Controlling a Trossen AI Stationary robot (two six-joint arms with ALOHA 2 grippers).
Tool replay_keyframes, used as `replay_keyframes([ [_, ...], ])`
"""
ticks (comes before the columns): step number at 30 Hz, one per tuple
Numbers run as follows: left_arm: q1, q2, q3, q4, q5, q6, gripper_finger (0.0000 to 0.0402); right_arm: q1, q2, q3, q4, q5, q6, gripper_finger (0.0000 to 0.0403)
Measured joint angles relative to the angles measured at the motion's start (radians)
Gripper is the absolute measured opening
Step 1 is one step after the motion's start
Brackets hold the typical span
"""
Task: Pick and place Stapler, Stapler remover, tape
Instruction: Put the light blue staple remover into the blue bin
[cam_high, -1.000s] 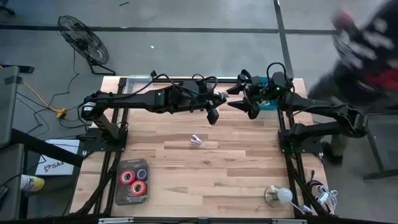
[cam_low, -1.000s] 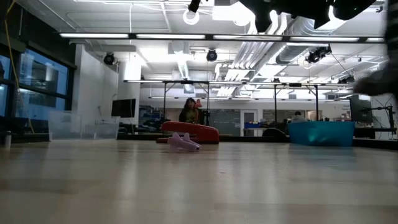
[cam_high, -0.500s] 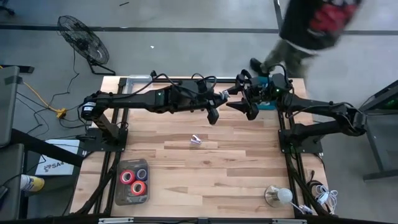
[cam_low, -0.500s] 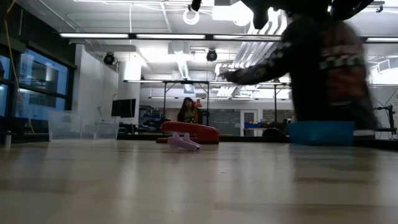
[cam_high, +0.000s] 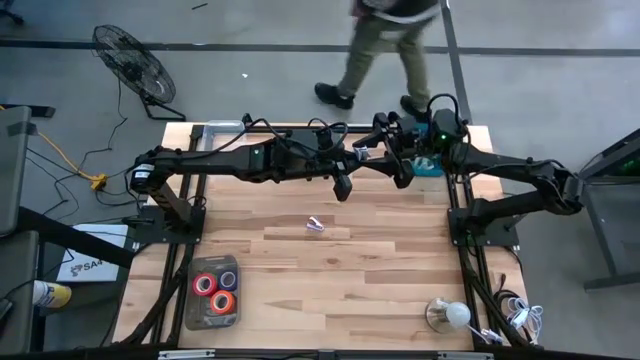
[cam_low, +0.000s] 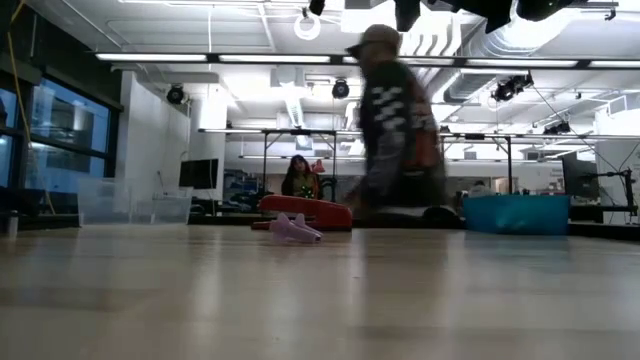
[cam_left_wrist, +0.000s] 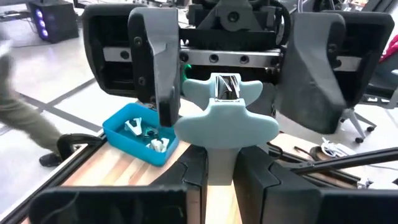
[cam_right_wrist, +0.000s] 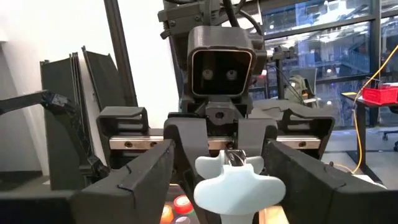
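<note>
Tape rolls (cam_high: 215, 290) sit in their tray (cam_high: 189, 300) at the counter's (cam_high: 380, 270) near left corner, and a small pale claw piece (cam_high: 314, 226) lies loose mid-counter. The stapler (cam_low: 305, 212) lies toward the far edge. Above the far edge, the left pincer (cam_high: 358, 154) holds a pale blue staple remover (cam_left_wrist: 225, 118), clamped narrow on its stem. The right pincer (cam_high: 390, 160) has closed in from the right over the last second; its fingers now stand wide on either side of the remover, so a handover looks imminent, probably toward the blue bin (cam_high: 432, 168)
</note>
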Motion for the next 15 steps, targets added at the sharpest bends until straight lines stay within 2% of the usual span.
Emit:
replay_keyframes([
  [9, 0.000, 0.000, 0.000, -0.003, 0.014, 0.002, 0.0043, -0.001, -0.001, 0.000, -0.036, -0.007, -0.009, 0.0150],
  [15, 0.000, 0.000, 0.000, -0.003, 0.018, 0.002, 0.0043, -0.001, -0.002, 0.000, -0.045, -0.009, -0.007, 0.0146],
])
